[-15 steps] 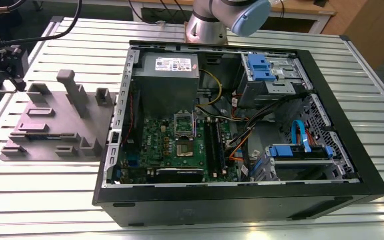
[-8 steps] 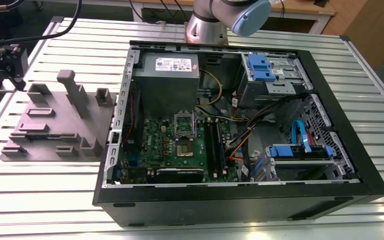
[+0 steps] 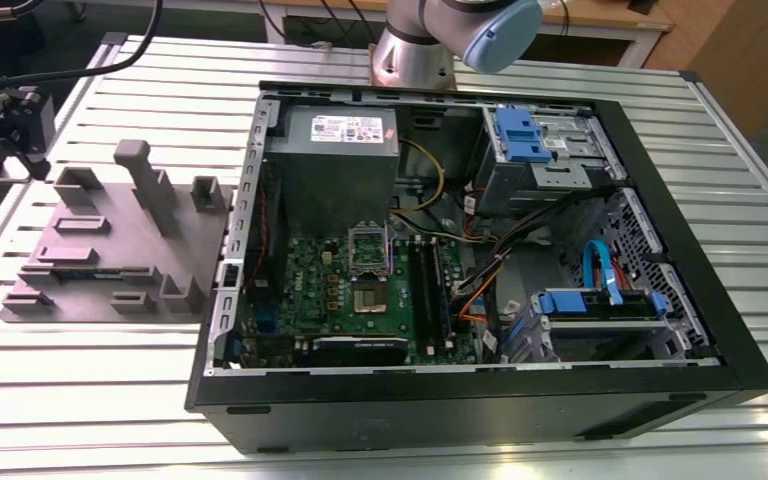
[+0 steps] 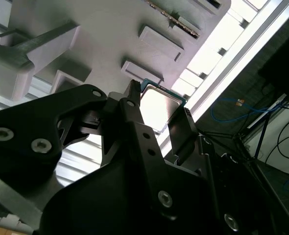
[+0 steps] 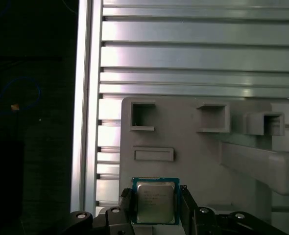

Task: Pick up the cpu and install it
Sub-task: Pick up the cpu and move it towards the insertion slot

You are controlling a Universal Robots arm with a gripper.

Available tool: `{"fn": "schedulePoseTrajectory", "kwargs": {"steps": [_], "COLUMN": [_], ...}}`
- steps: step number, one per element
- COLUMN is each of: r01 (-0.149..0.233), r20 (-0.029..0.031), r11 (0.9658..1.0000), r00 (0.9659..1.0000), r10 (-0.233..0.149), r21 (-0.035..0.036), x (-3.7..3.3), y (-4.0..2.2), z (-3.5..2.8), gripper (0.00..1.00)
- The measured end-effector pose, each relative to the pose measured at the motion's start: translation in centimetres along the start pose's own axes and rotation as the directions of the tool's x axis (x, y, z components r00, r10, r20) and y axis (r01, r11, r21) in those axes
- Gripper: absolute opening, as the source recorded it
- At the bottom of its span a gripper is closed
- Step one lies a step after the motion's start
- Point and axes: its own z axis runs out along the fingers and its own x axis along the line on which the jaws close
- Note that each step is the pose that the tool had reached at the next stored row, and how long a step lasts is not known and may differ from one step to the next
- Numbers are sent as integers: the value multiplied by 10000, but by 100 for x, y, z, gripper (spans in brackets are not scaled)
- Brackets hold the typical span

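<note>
In both wrist views my gripper [image 5: 156, 197] is shut on the cpu [image 5: 155, 201], a small square chip with a silvery top and a thin green rim, one black finger against each of two opposite edges. The held cpu [image 4: 160, 104] hangs over the corner of the grey fixture block [image 5: 193, 156], near its shallow recesses. At the exterior view's far left my gripper [image 3: 13, 160] hovers beside the fixture's back corner, well away from the computer. The dark socket frame [image 3: 367, 280] sits on the green motherboard inside the open case, its metal bracket raised.
The open black computer case [image 3: 651, 340] lies on the slatted aluminium table [image 3: 104, 370]. Inside are the grey power supply [image 3: 337, 150], memory sticks [image 3: 431, 285], cables and blue drive brackets [image 3: 524, 135]. The grey fixture [image 3: 117, 240] has one tall post. The arm's base [image 3: 418, 55] stands behind the case.
</note>
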Motion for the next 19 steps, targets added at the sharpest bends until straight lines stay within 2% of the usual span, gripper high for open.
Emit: {"fn": "schedulePoseTrajectory", "kwargs": {"steps": [19], "r01": [0], "r20": [0], "r11": [10000], "r00": [10000], "r10": [0], "r21": [0], "x": [1], "y": [3], "z": [-65], "gripper": [47]}}
